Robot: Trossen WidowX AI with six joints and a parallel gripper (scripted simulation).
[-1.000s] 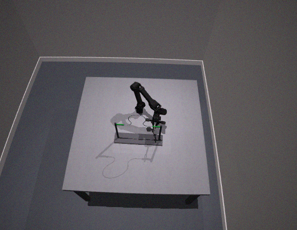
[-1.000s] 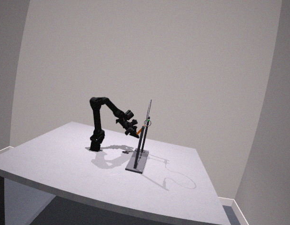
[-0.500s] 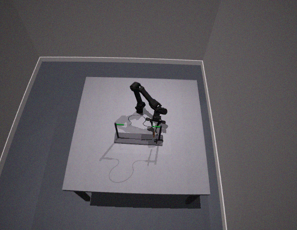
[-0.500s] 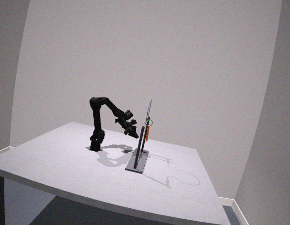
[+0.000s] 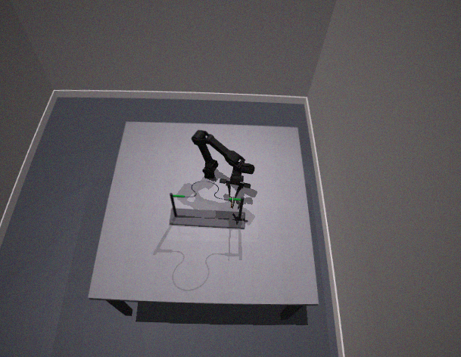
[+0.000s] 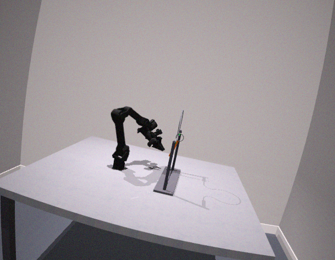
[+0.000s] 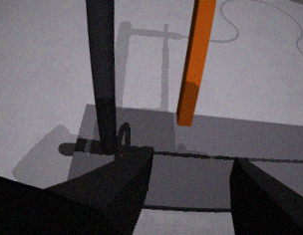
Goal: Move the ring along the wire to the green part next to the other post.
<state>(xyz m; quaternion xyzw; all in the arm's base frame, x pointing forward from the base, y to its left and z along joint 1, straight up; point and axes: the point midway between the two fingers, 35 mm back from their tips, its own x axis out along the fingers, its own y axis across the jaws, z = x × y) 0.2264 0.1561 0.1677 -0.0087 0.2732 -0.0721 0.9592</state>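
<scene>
The ring (image 6: 183, 137) hangs around the green part (image 5: 238, 199) by the right-hand post (image 5: 241, 209) of the top view. Its orange handle (image 5: 232, 206) (image 6: 176, 144) (image 7: 198, 60) slants down toward the arm's side. My gripper (image 5: 232, 197) (image 6: 163, 149) (image 7: 192, 162) is open and empty. In the exterior view its tips are short of the handle, with a small gap. In the wrist view the handle's lower end shows beyond and above the gap between the fingers. The other green part (image 5: 178, 196) is bare by the left-hand post (image 5: 173, 206).
The thin grey wire (image 5: 204, 181) (image 6: 181, 120) bulges up in a loop between the green parts. The nearby post (image 7: 102, 75) stands left of the handle in the wrist view. Both posts rise from a flat grey base (image 5: 207, 222) (image 6: 163, 190) on the table.
</scene>
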